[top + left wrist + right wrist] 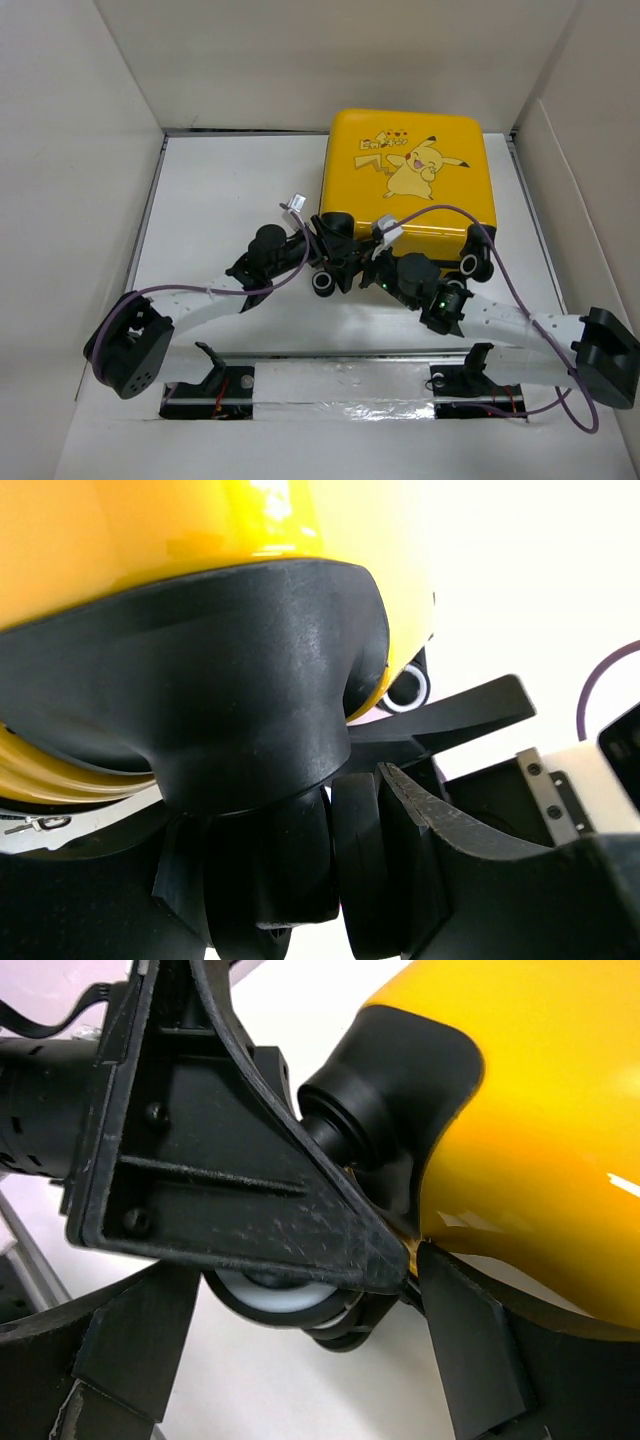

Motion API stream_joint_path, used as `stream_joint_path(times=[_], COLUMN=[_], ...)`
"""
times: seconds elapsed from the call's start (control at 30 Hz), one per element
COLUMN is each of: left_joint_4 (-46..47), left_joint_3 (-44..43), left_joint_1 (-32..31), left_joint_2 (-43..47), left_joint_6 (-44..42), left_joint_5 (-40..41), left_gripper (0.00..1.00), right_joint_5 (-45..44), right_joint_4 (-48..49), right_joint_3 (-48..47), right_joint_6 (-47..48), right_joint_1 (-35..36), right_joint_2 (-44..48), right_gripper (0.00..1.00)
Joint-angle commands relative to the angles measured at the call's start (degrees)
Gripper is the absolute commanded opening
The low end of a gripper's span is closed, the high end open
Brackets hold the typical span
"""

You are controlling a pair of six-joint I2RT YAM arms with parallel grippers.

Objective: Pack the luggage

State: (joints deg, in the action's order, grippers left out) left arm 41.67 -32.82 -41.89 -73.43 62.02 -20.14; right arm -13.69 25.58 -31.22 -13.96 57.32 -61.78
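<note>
Clamping wheel (pixel 323 282) at luggage (pixel 410 170) near-left corner, left gripper (pixel 330 250) likely anchors closed shell; right gripper (pixel 358 265) released, jaws spread beside same wheel.

I am reading no clear words anywhere. The luggage (pixel 350 195) is showing a Pikachu (pixel 420 165) print with blocky lettering (pixel 375 143) at its left, too small for me to make out.

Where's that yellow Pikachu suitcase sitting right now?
In the overhead view the yellow suitcase lies flat at the far right of the table, with the left tool and right tool at its wheeled near edge.
</note>
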Motion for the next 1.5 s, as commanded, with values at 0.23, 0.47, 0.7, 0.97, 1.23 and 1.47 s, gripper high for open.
stream_joint_path(times=[0.23,0.47,0.7,0.97,1.23,1.47], left_joint_4=[18.3,16.0,2.3,-28.5,-19.2,-5.2], left_joint_3=[1.8,6.2,5.8,5.7,14.1,12.1], left_joint_1=[-0.6,0.0,3.3,9.1,3.0,-4.9], left_joint_2=[4.8,6.7,13.4,34.9,29.4,16.5], left_joint_6=[3.5,2.8,-3.2,-17.0,-21.9,-27.0], left_joint_5=[-7.3,-6.6,-2.6,17.0,21.8,28.2], left_gripper=[0.42,0.45,0.67,0.51,0.00,0.34], right_joint_5=[-7.0,-11.0,-12.2,-8.5,-5.7,-1.7], right_joint_4=[26.1,42.3,43.9,39.6,37.2,27.7], right_joint_3=[-0.9,1.3,3.2,3.4,3.1,-0.6], right_joint_6=[1.3,-0.7,-1.5,-2.5,-3.3,-4.3], right_joint_1=[0.8,0.8,0.8,-0.4,-1.4,-2.7], right_joint_2=[-12.4,-19.2,-17.8,-15.8,-14.1,-9.3], right_gripper=[0.72,0.59,0.06,0.02,0.01,0.00])
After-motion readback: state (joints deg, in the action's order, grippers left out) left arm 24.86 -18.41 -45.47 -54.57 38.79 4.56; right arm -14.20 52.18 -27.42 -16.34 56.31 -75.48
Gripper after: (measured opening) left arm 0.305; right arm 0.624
